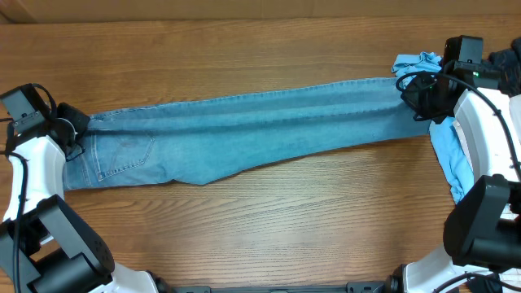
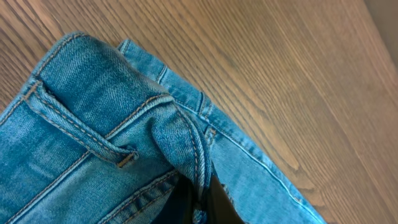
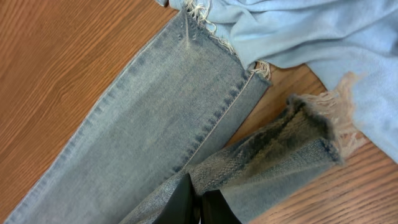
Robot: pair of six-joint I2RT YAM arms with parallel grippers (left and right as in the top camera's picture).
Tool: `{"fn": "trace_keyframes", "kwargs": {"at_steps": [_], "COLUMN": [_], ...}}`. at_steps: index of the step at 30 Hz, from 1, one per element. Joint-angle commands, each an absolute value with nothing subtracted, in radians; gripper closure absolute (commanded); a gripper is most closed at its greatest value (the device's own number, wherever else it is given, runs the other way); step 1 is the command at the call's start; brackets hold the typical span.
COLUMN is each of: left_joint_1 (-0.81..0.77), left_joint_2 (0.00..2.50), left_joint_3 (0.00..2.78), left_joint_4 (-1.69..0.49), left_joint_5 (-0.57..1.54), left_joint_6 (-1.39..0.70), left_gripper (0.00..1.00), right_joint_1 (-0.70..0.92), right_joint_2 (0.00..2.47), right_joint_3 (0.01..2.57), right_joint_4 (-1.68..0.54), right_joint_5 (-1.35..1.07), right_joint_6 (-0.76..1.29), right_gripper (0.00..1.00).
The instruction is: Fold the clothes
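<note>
The light-wash blue jeans (image 1: pixel 244 130) lie stretched across the table, folded lengthwise, waistband at the left and frayed hems at the right. My left gripper (image 1: pixel 75 130) is shut on the waistband; in the left wrist view (image 2: pixel 200 202) denim is pinched between its black fingers beside a belt loop (image 2: pixel 81 134). My right gripper (image 1: pixel 423 99) is shut on a leg near the hem; in the right wrist view (image 3: pixel 198 202) its fingers pinch a fold of the denim (image 3: pixel 273 149), lifted off the lower leg (image 3: pixel 155 118).
A crumpled sky-blue T-shirt (image 1: pixel 452 159) lies under the right arm at the table's right edge, and also shows in the right wrist view (image 3: pixel 323 37). A dark garment (image 1: pixel 506 69) sits at the far right.
</note>
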State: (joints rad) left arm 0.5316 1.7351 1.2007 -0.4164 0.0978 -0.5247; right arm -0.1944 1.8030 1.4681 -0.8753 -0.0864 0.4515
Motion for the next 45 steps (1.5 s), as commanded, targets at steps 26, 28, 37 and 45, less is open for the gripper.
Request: {"fn": "trace_keyframes", "kwargs": {"at_steps": [26, 28, 37, 45], "left_joint_1": [0.512, 0.506, 0.501, 0.49], "left_joint_2": [1.826, 1.826, 1.828, 1.827], "left_joint_3": [1.245, 1.245, 1.245, 1.245], "left_joint_4": [-0.292, -0.282, -0.276, -0.395], "left_joint_5": [-0.037, -0.042, -0.063, -0.016], "left_joint_6": [-0.532, -0.532, -0.532, -0.53], "left_gripper": [0.93, 0.92, 0.43, 0.0], "right_joint_1": [-0.171, -0.171, -0.171, -0.171], "right_joint_2": [1.961, 1.963, 1.975, 1.994], "right_joint_3": [1.509, 1.509, 1.509, 1.509], "right_joint_4": [-0.654, -0.636, -0.596, -0.584], "right_joint_5": [0.078, 0.078, 0.078, 0.078], "right_joint_6": [0.442, 0.441, 0.441, 0.441], "right_gripper": [0.96, 0.96, 0.96, 0.96]}}
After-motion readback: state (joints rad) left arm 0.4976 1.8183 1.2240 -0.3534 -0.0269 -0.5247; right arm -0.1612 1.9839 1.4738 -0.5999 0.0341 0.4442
